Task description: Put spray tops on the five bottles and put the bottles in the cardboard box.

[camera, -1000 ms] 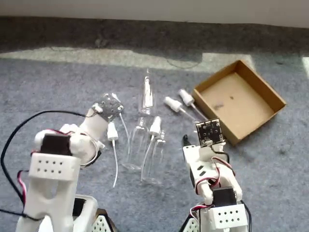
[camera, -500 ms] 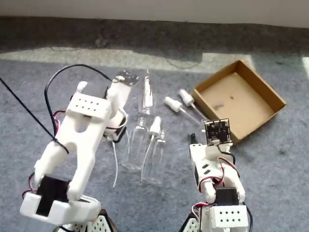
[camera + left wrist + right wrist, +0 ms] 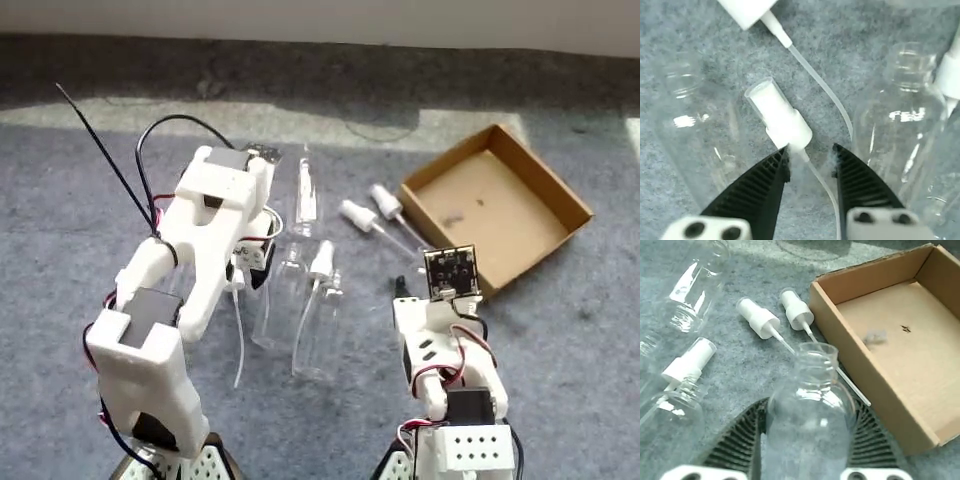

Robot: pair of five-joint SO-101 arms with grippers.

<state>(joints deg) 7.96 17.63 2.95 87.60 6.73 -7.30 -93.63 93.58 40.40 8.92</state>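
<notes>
Since the cardboard box (image 3: 495, 205) by the carpet's far right edge lies empty and no bottle looks capped, nearly everything is left to do. Just beside the box, the right gripper (image 3: 810, 415) clamps an open-necked bottle (image 3: 812, 375). The left gripper (image 3: 810, 150), jaws narrowly parted, straddles a spray top (image 3: 780, 117) mid-carpet.

High cam: far, looking down on cardboard box (image 3: 497, 208). Right wrist cam: close, shares that box. Left wrist: tightest, bottles (image 3: 900, 115) on carpet.
</notes>
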